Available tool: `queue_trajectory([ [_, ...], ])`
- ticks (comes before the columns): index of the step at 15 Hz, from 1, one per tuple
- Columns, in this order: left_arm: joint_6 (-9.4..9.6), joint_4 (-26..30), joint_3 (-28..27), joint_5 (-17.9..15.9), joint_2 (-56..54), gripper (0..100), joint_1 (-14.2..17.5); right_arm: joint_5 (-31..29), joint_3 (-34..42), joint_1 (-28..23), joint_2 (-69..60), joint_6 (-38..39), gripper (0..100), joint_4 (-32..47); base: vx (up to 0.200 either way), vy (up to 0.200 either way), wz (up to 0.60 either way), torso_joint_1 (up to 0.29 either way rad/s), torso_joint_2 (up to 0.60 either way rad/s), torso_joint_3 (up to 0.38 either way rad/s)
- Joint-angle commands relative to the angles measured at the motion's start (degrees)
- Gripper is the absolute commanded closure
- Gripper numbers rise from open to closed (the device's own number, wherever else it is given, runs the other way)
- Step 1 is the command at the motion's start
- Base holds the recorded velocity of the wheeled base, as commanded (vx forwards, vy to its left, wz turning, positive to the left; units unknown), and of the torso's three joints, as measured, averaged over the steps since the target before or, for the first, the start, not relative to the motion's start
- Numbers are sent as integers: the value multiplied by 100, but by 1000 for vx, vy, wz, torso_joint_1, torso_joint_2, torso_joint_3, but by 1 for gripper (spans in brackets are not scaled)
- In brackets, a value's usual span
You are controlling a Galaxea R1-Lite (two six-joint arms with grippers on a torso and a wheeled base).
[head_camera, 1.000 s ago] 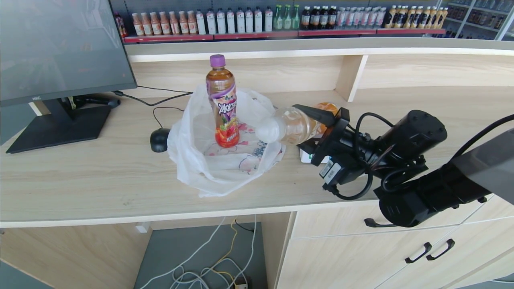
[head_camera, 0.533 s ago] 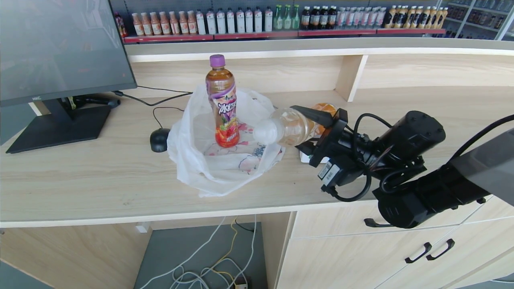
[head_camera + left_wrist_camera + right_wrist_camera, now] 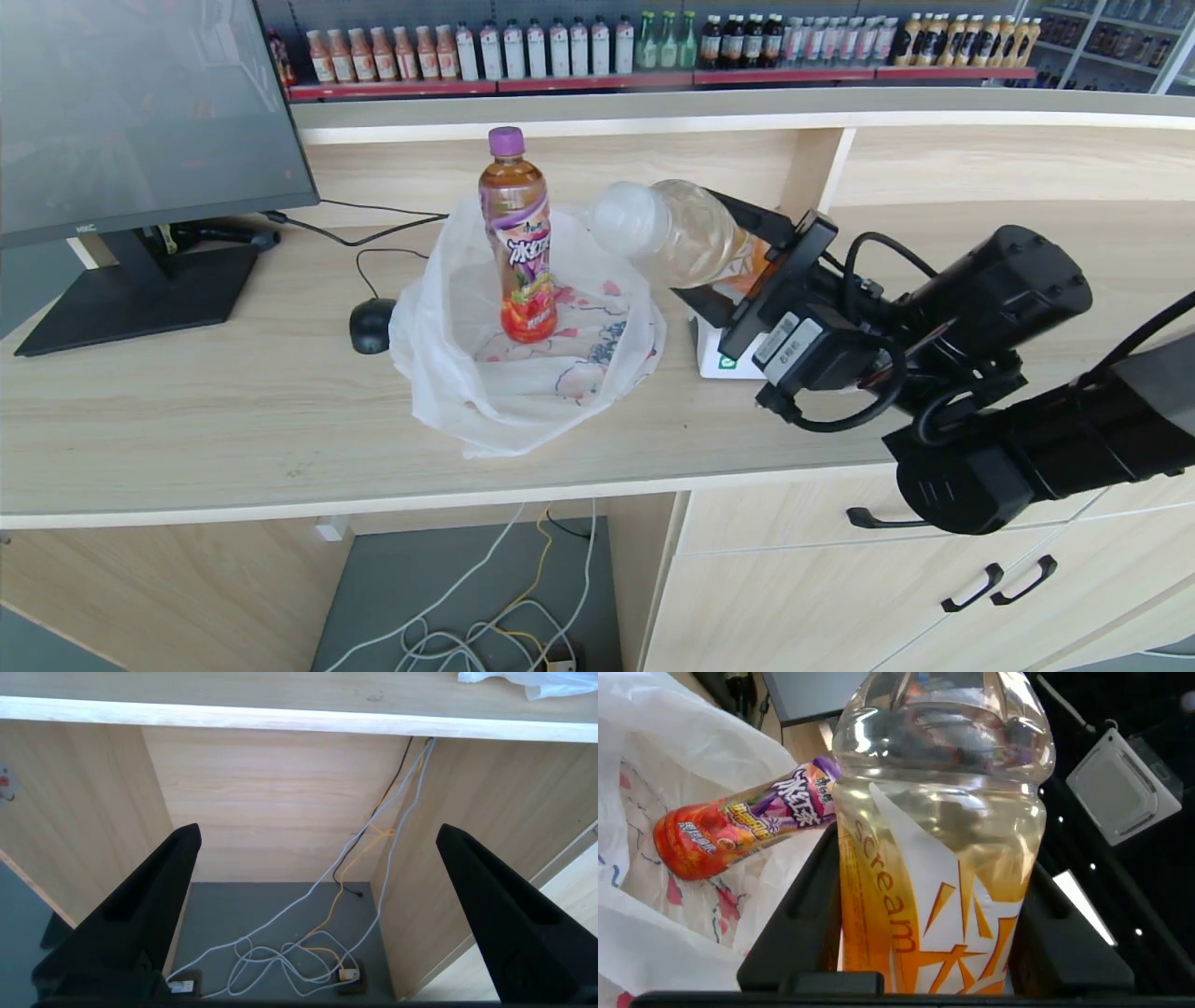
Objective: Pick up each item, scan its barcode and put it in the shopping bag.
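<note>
My right gripper (image 3: 730, 266) is shut on a clear bottle (image 3: 672, 233) with an orange label, held on its side above the counter, its white cap pointing left toward the bag. In the right wrist view the same bottle (image 3: 943, 840) sits between the black fingers (image 3: 794, 915). A purple-capped tea bottle (image 3: 516, 243) (image 3: 738, 821) stands upright inside the white shopping bag (image 3: 523, 392) (image 3: 645, 756). A small white scanner box (image 3: 724, 359) rests on the counter under the held bottle. My left gripper (image 3: 318, 833) hangs open below the counter edge, holding nothing.
A monitor (image 3: 140, 103) on a black stand fills the left of the counter, with a black mouse (image 3: 371, 325) beside the bag. A wooden divider (image 3: 817, 177) rises behind the held bottle. Loose cables (image 3: 308, 943) lie on the floor under the counter.
My right gripper has lifted the clear bottle up and back from the bag's right rim. The white scanner box beneath it has come into view. The tea bottle and bag have not moved.
</note>
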Motion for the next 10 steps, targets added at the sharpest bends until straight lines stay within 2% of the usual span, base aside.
queue_trajectory([
  [1,2,-1,0,0,-2,0,1,-399,29,443,-345,300,100,-3,0,0,0,0,0,0],
  [4,2,-1,0,0,-2,0,1,-1190,73,1146,-337,959,100,-3,0,0,0,0,0,0],
  [10,2,-1,0,0,-2,0,1,-2166,188,1207,-688,2057,100,-3,0,0,0,0,0,0],
])
